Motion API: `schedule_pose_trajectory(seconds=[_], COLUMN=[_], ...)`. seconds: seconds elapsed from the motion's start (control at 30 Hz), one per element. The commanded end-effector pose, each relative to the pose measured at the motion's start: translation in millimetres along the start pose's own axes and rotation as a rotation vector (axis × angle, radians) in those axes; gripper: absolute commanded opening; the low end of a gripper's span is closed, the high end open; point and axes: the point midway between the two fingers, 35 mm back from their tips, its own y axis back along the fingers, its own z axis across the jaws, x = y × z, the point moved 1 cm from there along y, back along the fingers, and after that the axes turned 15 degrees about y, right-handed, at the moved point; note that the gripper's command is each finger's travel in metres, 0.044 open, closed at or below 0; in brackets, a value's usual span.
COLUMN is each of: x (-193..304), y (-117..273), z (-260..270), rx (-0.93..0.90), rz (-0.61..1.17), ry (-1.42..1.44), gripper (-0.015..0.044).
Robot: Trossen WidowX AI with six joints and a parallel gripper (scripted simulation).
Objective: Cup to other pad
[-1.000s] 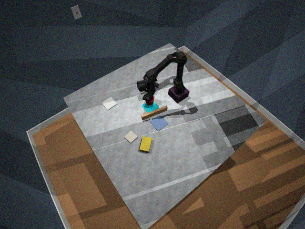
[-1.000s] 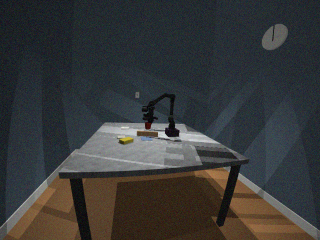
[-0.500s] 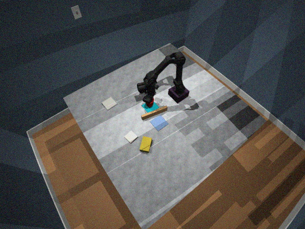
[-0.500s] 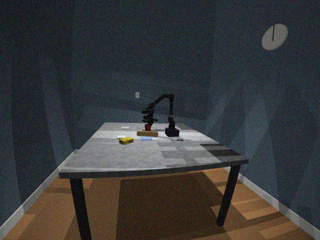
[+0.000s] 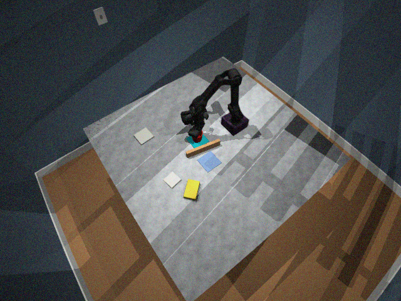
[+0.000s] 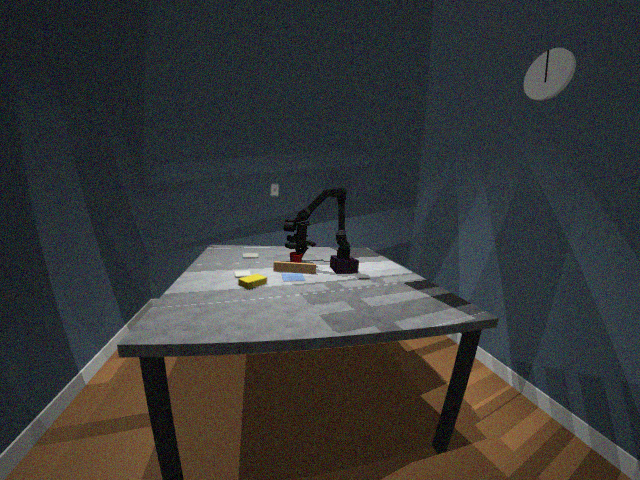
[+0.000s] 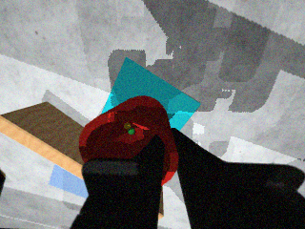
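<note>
Over the flat cyan pad (image 5: 202, 141) (image 7: 131, 78), the black gripper (image 5: 197, 132) (image 6: 297, 252) (image 7: 167, 132) grips the red cup (image 5: 197, 138) (image 6: 295, 257) (image 7: 164, 114). Releasing it tilted could spill the marbles (image 7: 129, 129).

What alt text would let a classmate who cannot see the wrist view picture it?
A claw grips the wall of a red cup with small marbles inside, seen from above over a teal pad. To the left lie a wooden bar and part of a blue pad.
</note>
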Motion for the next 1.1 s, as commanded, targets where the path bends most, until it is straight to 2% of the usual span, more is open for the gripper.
schedule_pose_trajectory(seconds=[0.0, 0.5, 0.67, 1.07], x=[3.8, 1.0, 1.0, 0.2], y=[-6.4, -3.0, -3.0, 6.7], z=[-2.3, -0.6, -0.6, 0.0], rx=[0.009, 0.002, 0.002, 0.003], rz=[0.012, 0.003, 0.003, 0.005], ry=[0.007, 0.000, 0.000, 0.002], gripper=[0.0000, 0.0000, 0.0128, 0.0128])
